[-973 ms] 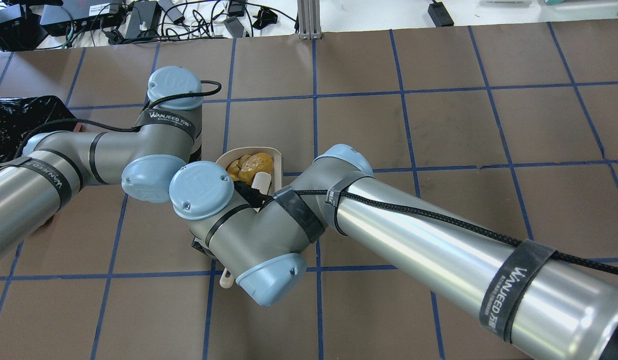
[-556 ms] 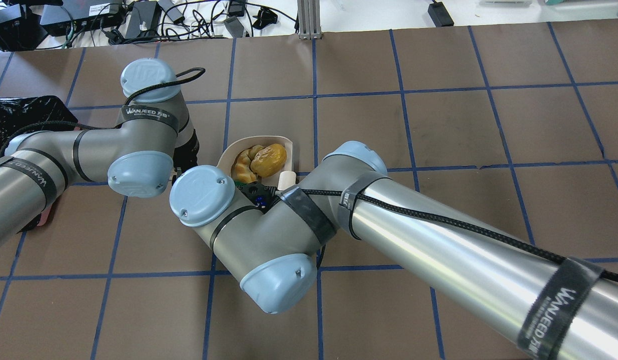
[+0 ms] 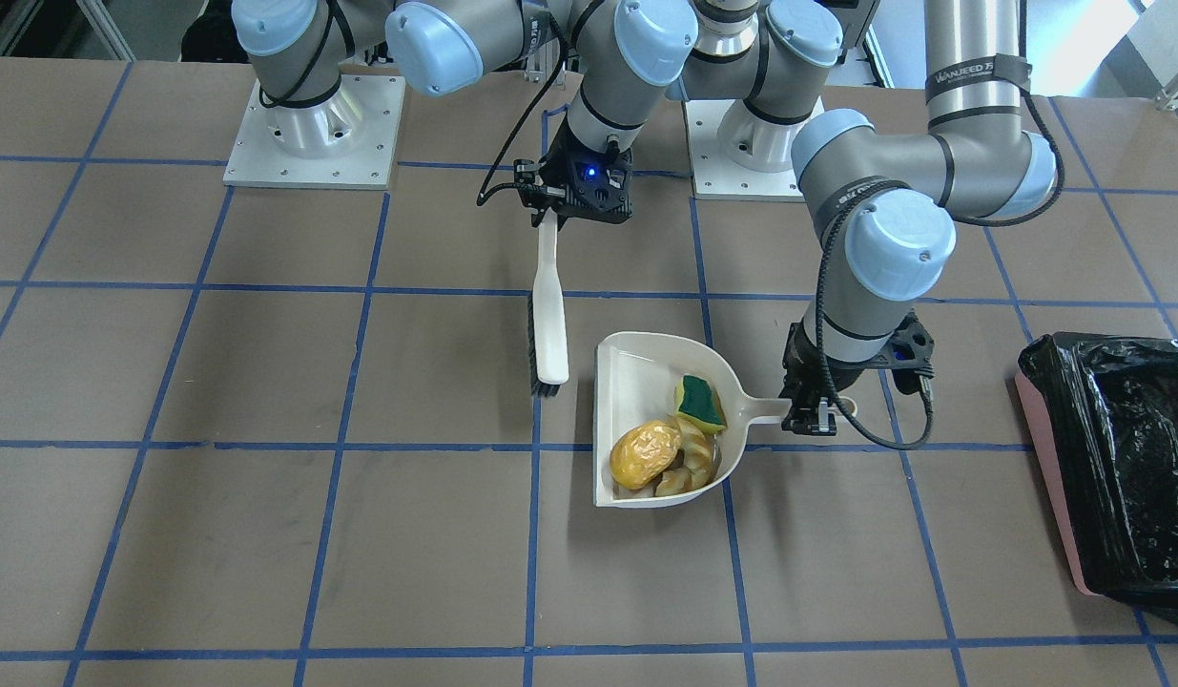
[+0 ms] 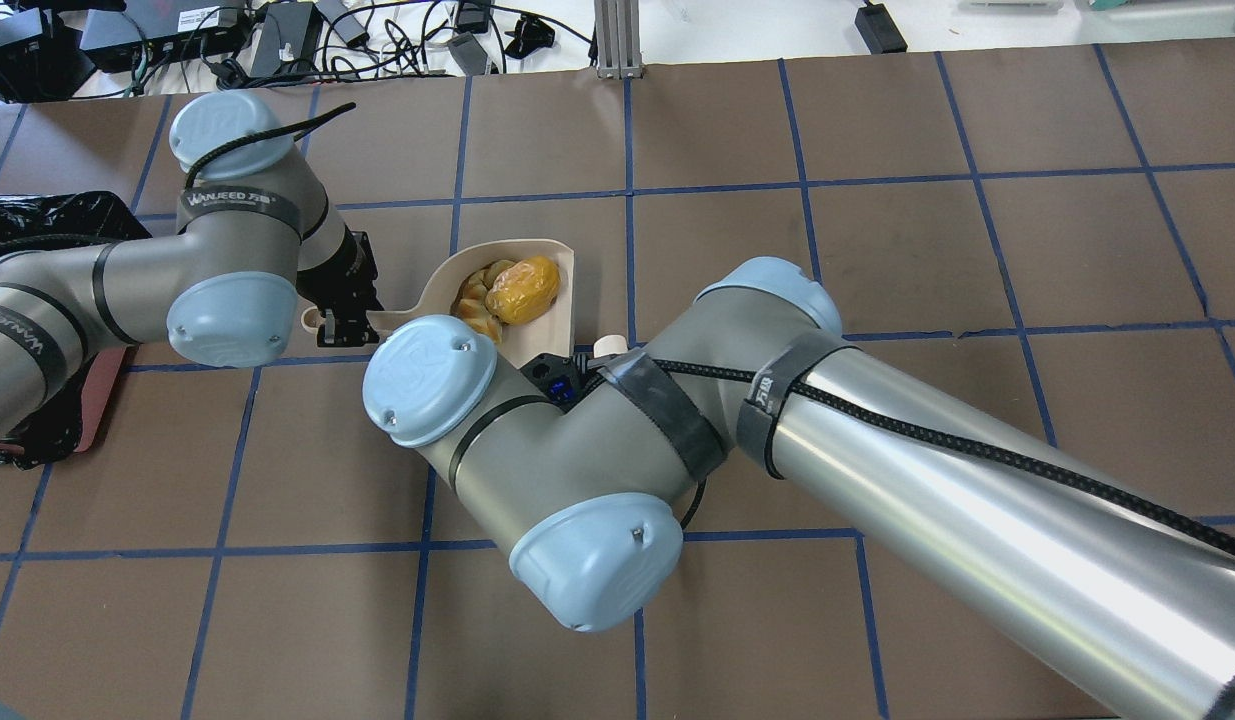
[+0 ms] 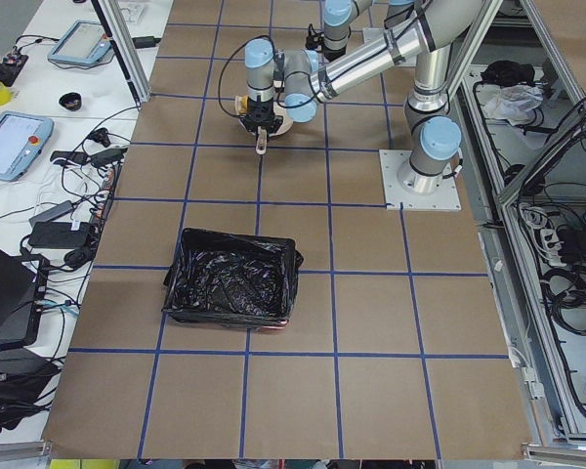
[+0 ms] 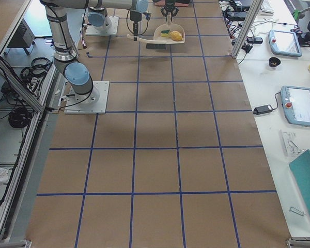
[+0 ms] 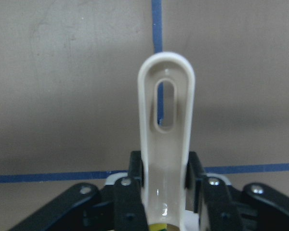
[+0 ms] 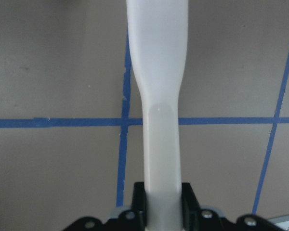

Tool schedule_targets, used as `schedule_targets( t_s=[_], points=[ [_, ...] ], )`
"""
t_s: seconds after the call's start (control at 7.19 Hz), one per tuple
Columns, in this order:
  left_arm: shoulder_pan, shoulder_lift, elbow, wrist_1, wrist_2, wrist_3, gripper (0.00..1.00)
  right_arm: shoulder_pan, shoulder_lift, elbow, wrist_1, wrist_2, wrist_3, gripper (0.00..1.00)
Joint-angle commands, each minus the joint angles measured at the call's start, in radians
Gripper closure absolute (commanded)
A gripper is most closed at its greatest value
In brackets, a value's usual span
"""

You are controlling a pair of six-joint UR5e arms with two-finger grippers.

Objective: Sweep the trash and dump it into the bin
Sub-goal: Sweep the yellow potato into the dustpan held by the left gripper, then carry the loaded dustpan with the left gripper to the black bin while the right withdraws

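The beige dustpan (image 3: 636, 377) holds all three trash items: the yellow-orange potato lump (image 3: 644, 451), the tan bread piece (image 3: 695, 458) and the green-and-yellow sponge chunk (image 3: 703, 401). My left gripper (image 3: 806, 412) is shut on the dustpan's handle (image 7: 166, 125). The pan seems to be held slightly above the table. My right gripper (image 3: 562, 205) is shut on a white brush (image 3: 550, 315), which hangs bristles-down just beside the pan's open edge. The pink-sided bin (image 3: 1051, 458) with its black bag (image 3: 1132, 448) stands apart, on the robot's left. In the overhead view the potato (image 4: 522, 288) and bread (image 4: 474, 300) show, but the sponge is hidden.
The bin also shows at the overhead view's left edge (image 4: 37, 225), partly under my left arm. My right arm's wrist hangs high over the table near the dustpan (image 4: 557, 255). Cables and power bricks (image 4: 277, 40) lie beyond the table's far edge.
My left arm has swung left toward the bin, turning the dustpan and carrying it a little away from the robot. My right arm has drawn back to the right with the brush.
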Motion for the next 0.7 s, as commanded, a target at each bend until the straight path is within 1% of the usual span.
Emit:
schedule_targets(
  t_s=[0.0, 0.14, 0.28, 0.42, 0.56],
  points=[
    [0.066, -0.006, 0.100, -0.088, -0.024, 0.069, 1.00, -0.153, -0.028, 0.002, 0.002, 0.033, -0.101, 0.98],
    [0.112, -0.011, 0.156, -0.163, -0.029, 0.089, 1.00, -0.246, -0.039, 0.001, -0.017, 0.069, -0.188, 0.98],
    [0.157, -0.014, 0.215, -0.261, -0.035, 0.164, 1.00, -0.331, -0.044, 0.001, -0.045, 0.092, -0.297, 0.98],
    [0.213, -0.023, 0.255, -0.329, -0.036, 0.203, 1.00, -0.406, -0.050, 0.001, -0.094, 0.090, -0.377, 0.97],
    [0.253, -0.032, 0.282, -0.349, -0.032, 0.268, 1.00, -0.483, -0.053, -0.002, -0.097, 0.092, -0.416, 0.97]
  ],
)
